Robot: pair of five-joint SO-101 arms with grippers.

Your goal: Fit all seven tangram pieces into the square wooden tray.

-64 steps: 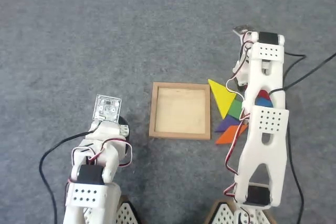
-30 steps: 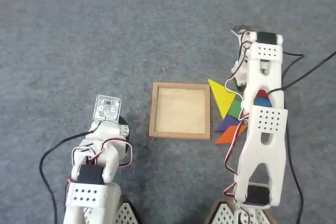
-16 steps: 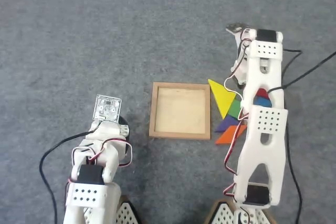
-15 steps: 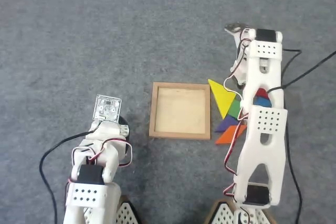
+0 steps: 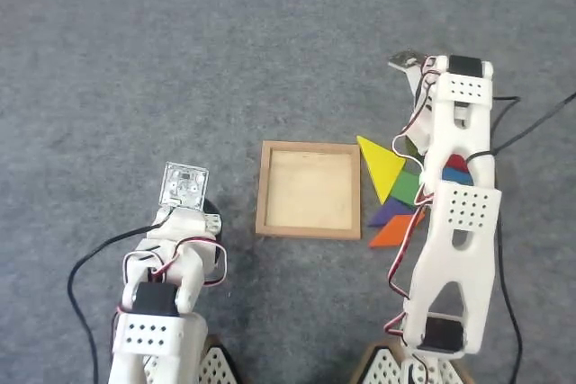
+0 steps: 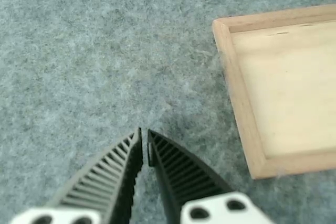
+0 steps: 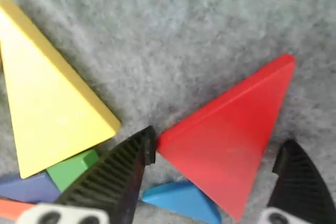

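The right gripper (image 7: 218, 148) hangs low over the grey carpet (image 5: 135, 69) with its fingers spread wide, gripping nothing. The red triangle (image 7: 231, 129) lies flat between them. One fingertip (image 7: 147, 142) sits right at the triangle's corner, though I cannot tell whether it touches. The other finger stands clear of the far edge.

Just outside that first finger lies the yellow triangle (image 7: 47, 103), apart from the red one. Back toward the wrist, a blue piece (image 7: 181, 198) lies against the red triangle's edge, and a green piece (image 7: 71, 174) is tucked against the yellow. Further back on the yellow's side are a purple piece (image 5: 391, 210) and an orange piece (image 5: 392, 231), close together.

The tray (image 5: 310, 147) lies beyond the yellow triangle from this gripper, just beside that triangle, its bare wooden floor showing. The left gripper (image 6: 143, 135) is over on the tray's other side, fingers pinched together on nothing, tips pointing down at the carpet. The tray's corner is near it, off to its right and apart.
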